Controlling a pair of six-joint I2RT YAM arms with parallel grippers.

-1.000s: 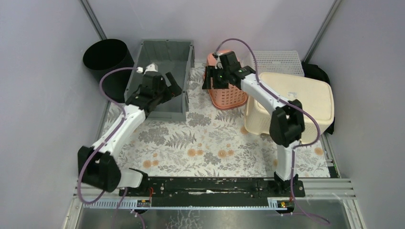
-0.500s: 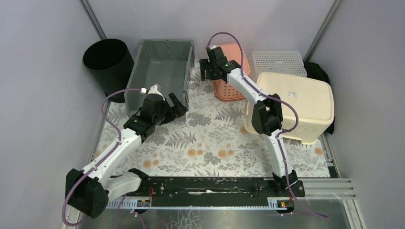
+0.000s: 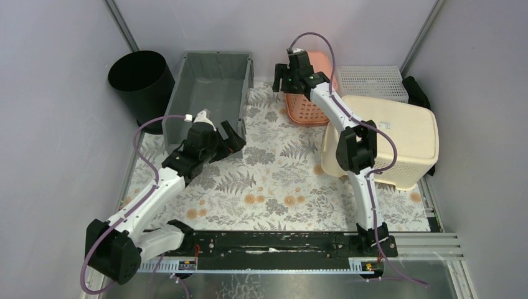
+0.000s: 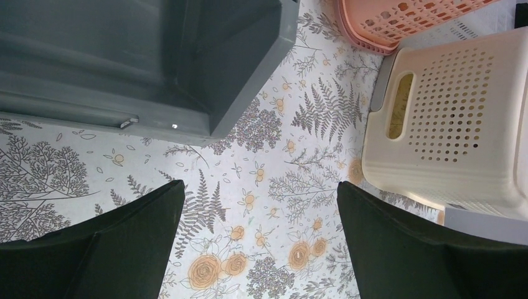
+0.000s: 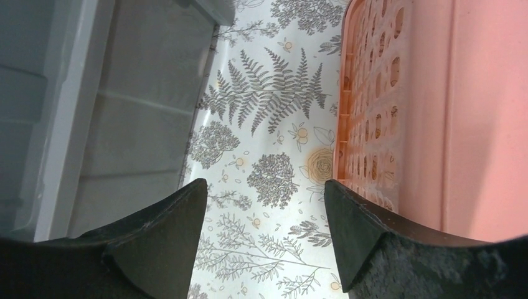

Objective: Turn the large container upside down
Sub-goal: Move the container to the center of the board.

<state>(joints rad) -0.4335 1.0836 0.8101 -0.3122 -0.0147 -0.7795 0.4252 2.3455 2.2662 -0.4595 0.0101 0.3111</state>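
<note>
a: where's the large cream container?

b: right side of the overhead frame, on the flowered cloth. its flat solid base faces up and its sides flare towards the cloth, so it lies bottom-up. in the left wrist view it fills the right edge, perforated wall and handle slot showing.

a: either arm on it?

b: no, both are apart from it. the left gripper is left of centre, just by the lower right corner of the grey bin. its fingers are spread wide, and the wrist view shows only cloth between them.

a: and the right one?

b: the right gripper is in the upper middle, over the strip of cloth between the grey bin and the pink basket. fingers spread too, nothing between them. one finger sits close to the pink wall; i cannot tell whether it touches.

a: the bin?

b: upright, open side up, in the upper left. a black bucket stands to its left, and a white mesh basket lies in the upper right, behind the cream container.
</note>
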